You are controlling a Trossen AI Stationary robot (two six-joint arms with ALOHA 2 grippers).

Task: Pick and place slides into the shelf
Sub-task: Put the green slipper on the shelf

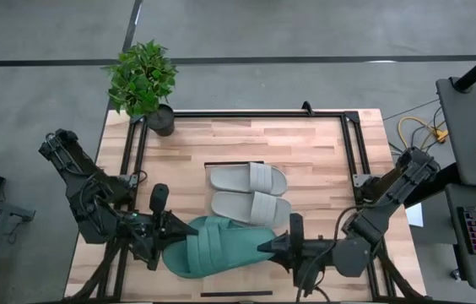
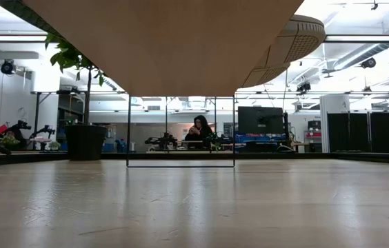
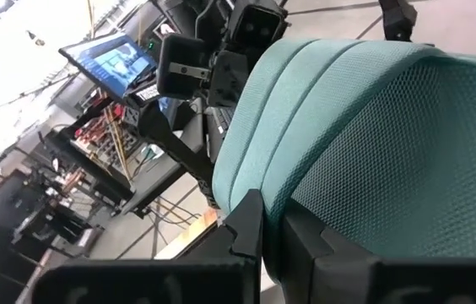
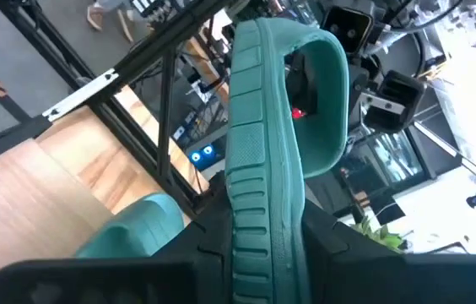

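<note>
The teal-green slide [image 1: 221,245] hangs between both arms at the near edge of the table, carried clear of the wood. The left gripper [image 1: 173,230] is clamped on its strap end; in the left wrist view the dark fingers [image 3: 251,228] pinch the ribbed teal band. The right gripper [image 1: 273,246] bites the sole edge from the other side – the right wrist view shows the grooved sole [image 4: 259,169] standing on edge, squeezed between that arm's fingers. A second teal-green slide [image 4: 132,224] peeks in below it there, though exactly where it lies is hard to tell.

Just beyond, the light grey pair [image 1: 249,192] sits side by side, mid-table, inside the black frame [image 1: 352,118]. Whether it rests on the raised shelf [image 2: 167,41] – the pale panel overhead in the low view – I can't tell. So, as I judge it, the teal pair remains to be placed.

Farther back, a potted plant [image 1: 145,80] stands at the far left corner.
</note>
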